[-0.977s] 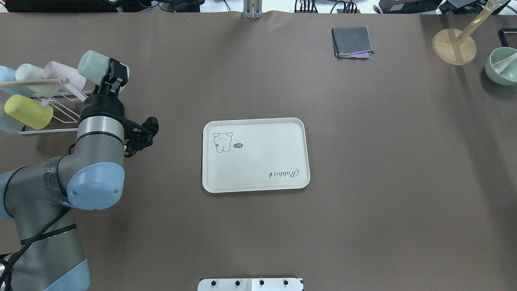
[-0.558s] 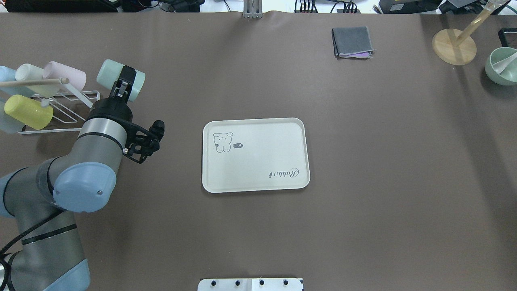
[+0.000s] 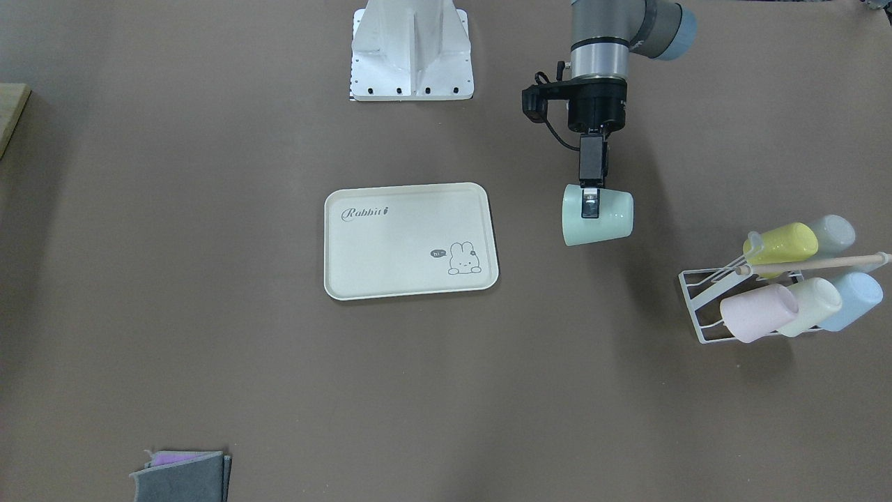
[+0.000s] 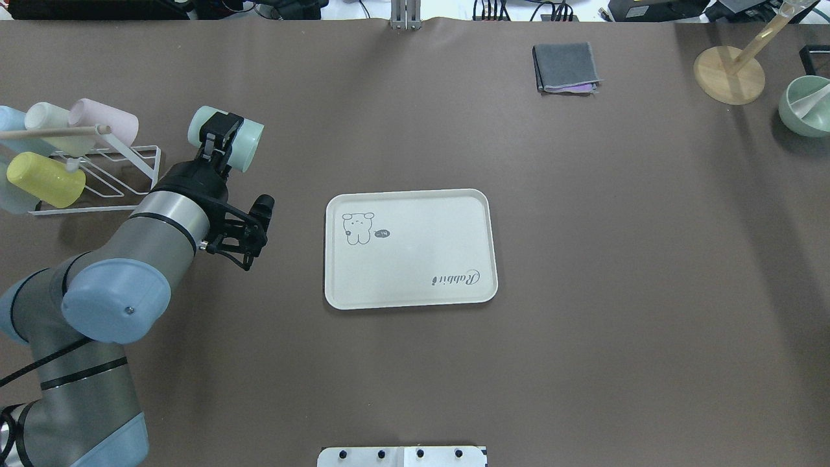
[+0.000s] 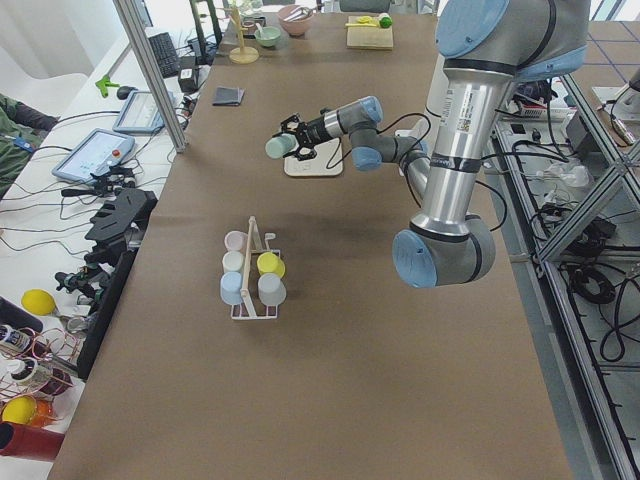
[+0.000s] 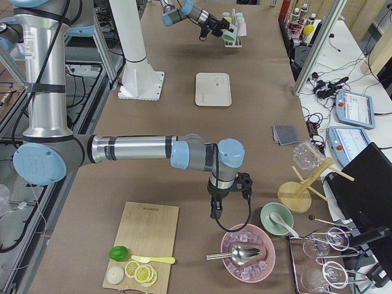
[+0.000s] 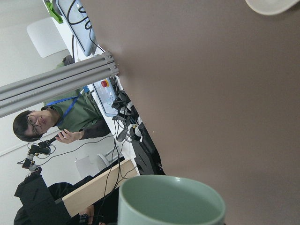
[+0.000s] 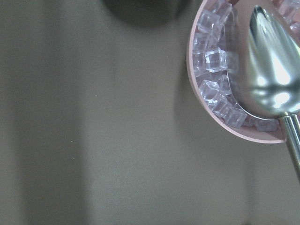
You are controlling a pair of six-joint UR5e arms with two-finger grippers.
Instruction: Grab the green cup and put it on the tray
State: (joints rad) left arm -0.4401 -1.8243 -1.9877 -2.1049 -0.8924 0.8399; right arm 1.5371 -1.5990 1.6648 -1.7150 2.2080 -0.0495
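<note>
The green cup [image 4: 251, 145] lies sideways in the air, with my left gripper [image 4: 224, 130] holding it around its body. In the front-facing view the cup [image 3: 614, 219] hangs under that gripper [image 3: 591, 204], between the white wire rack [image 3: 700, 307] and the tray [image 3: 397, 261]. The cream tray [image 4: 415, 259] with its bunny drawing and "Rabbit" script lies flat mid-table, to the right of the cup. The cup's open rim [image 7: 171, 202] fills the bottom of the left wrist view. My right gripper [image 6: 215, 214] shows only in the exterior right view; I cannot tell whether it is open or shut.
The wire rack [image 4: 97, 170] at the left holds pink, cream, blue and yellow cups. A folded grey cloth [image 4: 565, 67], a wooden stand [image 4: 729, 74] and a green bowl [image 4: 804, 104] sit at the far right. A pink bowl of ice [image 8: 220, 93] with a metal scoop lies beneath the right wrist.
My left gripper has carried the green cup rightward, away from the rack and closer to the tray. The tray has not moved.
</note>
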